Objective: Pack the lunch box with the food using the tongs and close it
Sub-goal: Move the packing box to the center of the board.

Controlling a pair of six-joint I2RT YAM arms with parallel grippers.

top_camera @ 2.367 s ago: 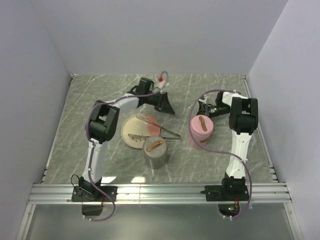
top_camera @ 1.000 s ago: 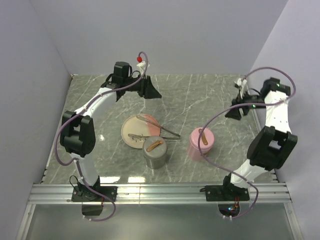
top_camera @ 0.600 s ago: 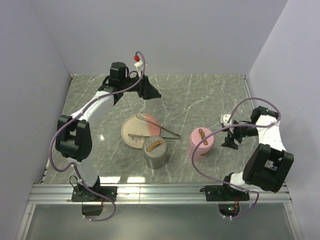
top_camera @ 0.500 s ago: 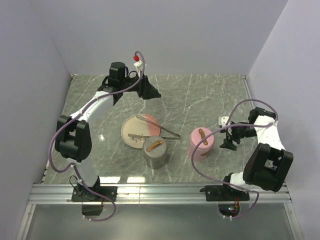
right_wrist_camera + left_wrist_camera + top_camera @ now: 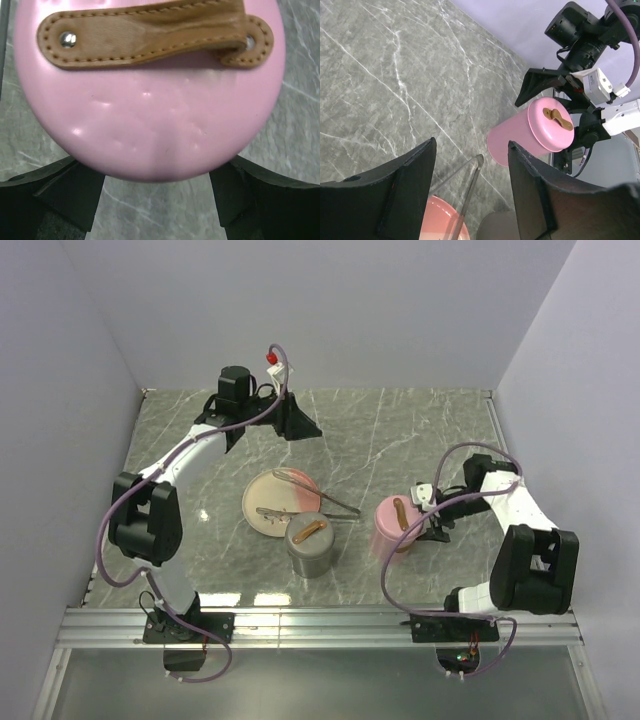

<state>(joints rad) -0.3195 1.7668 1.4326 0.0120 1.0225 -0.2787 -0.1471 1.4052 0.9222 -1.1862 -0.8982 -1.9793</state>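
Note:
A pink lunch box (image 5: 396, 523) with a brown strap on its lid stands right of centre and leans slightly left. My right gripper (image 5: 430, 518) is at its right side, and its black fingers (image 5: 50, 195) stand open on either side of the pink lid (image 5: 150, 110). The silver tongs (image 5: 318, 496) lie across the pink plate (image 5: 262, 495), their tip (image 5: 478, 160) resting on the table. My left gripper (image 5: 300, 422) hangs open and empty over the far table.
A grey round container (image 5: 311, 546) with a brown strap lid stands just in front of the plate, between the two arms. Side walls bound the table, and a metal rail runs along its near edge. Purple cables loop off both arms.
The right arm swung in from the far right edge and is now beside the pink lunch box, which has shifted a little left. The left arm has barely moved over the last second.

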